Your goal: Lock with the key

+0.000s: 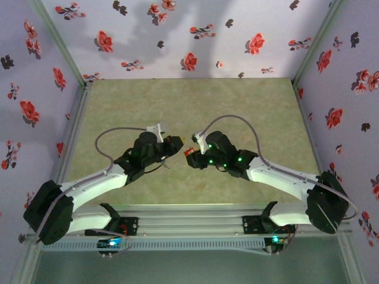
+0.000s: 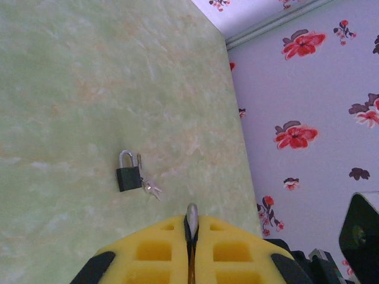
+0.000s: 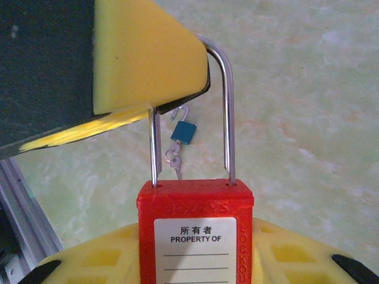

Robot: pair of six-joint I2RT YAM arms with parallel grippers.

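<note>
The right gripper pinches the red plastic padlock, with its steel shackle and white "PROPERTY OF" label, by the lower part of its body. One yellow finger sits on each side and the shackle points away from the wrist. Held up off the table like this, the lock is a steady target for the other arm. The left gripper is pressed together on the steel shackle of the red padlock. Just a bit of the shackle pokes out past the yellow fingertips. In the overhead view the two grippers meet nearly nose to nose above the middle of the pale green marbled tabletop.

What stands in the way, I judge, is orientation. The left finger's yellow pad sits against one leg of the shackle, at the top end of the lock. No keyway shows there or on the labelled face. If it is in the bottom of the body, it faces into the right gripper. Both shackle legs appear seated in the body, but whether they are latched cannot be told.

On the table below lies a small blue padlock whose shackle looks open, with a bunch of little keys just beside it. It is a distractor, well apart from the held lock and not in the way. Floral-papered walls enclose the table
</note>
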